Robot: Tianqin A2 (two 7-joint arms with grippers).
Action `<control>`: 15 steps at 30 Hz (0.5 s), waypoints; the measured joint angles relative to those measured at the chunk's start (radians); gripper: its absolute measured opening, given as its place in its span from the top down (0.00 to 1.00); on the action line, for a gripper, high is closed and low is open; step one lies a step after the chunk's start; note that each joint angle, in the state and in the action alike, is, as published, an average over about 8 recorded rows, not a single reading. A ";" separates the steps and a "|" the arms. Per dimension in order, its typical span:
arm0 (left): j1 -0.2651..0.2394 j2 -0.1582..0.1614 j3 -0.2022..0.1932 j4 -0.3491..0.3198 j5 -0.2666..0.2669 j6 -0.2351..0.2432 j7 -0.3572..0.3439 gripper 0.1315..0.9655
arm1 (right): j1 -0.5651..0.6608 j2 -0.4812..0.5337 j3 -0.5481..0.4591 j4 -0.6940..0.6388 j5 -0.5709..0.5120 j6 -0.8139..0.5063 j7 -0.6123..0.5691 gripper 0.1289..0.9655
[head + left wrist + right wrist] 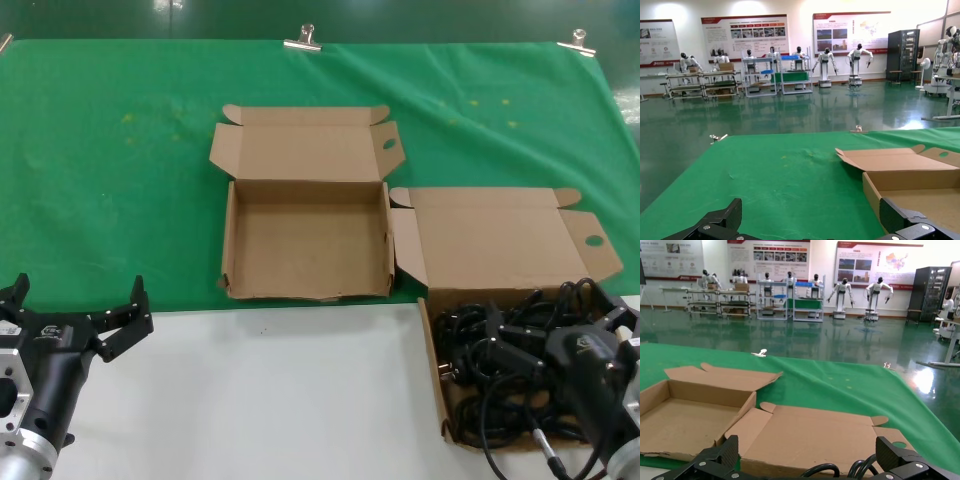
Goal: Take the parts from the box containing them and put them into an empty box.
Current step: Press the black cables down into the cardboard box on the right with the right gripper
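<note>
Head view, nearest edge first: the left gripper point(82, 318) hangs at about 8 o'clock over the white table point(260, 390), its jaws spread wide and holding nothing, its arm cut off by the lower corner. At about 4 o'clock the right gripper point(560, 335) hovers low over the parts point(500, 370), a tangle of black power cords in which single cords are hard to tell apart. Its dark fingers blend with the cables, so whether they touch any cord cannot be told; the right wrist view shows the jaws wide apart point(810, 460) with only a few cable loops point(840, 469) rising between them. The box containing them point(436, 385) sits on the white surface, its near edge partly hidden by the gripper; its lid lies open toward 12 o'clock onto the green cloth point(120, 180).

Farther off, near the centre, an empty box point(305, 240) rests on the cloth, just beside the full box's lid, its own lid folded back. Beyond, at 12 and 1 o'clock, two metal clips point(301, 40) pinch the cloth's far edge.
</note>
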 joint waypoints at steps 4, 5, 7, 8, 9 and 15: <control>0.000 0.000 0.000 0.000 0.000 0.000 0.000 0.00 | 0.000 0.000 0.000 0.000 0.000 0.000 0.000 0.00; 0.000 0.000 0.000 0.000 0.000 0.000 0.000 0.00 | 0.000 0.000 0.000 0.000 0.000 0.000 0.000 0.00; 0.000 0.000 0.000 0.000 0.000 0.000 0.000 0.00 | 0.000 0.000 0.000 0.000 0.000 0.000 0.000 0.00; 0.000 0.000 0.000 0.000 0.000 0.000 0.000 0.00 | 0.000 0.000 0.000 0.000 0.000 0.000 0.000 0.00; 0.000 0.000 0.000 0.000 0.000 0.000 0.000 0.00 | 0.000 0.000 0.000 0.000 0.000 0.000 0.000 0.00; 0.000 0.000 0.000 0.000 0.000 0.000 0.000 0.00 | 0.000 0.000 0.000 0.000 0.000 0.000 0.000 0.00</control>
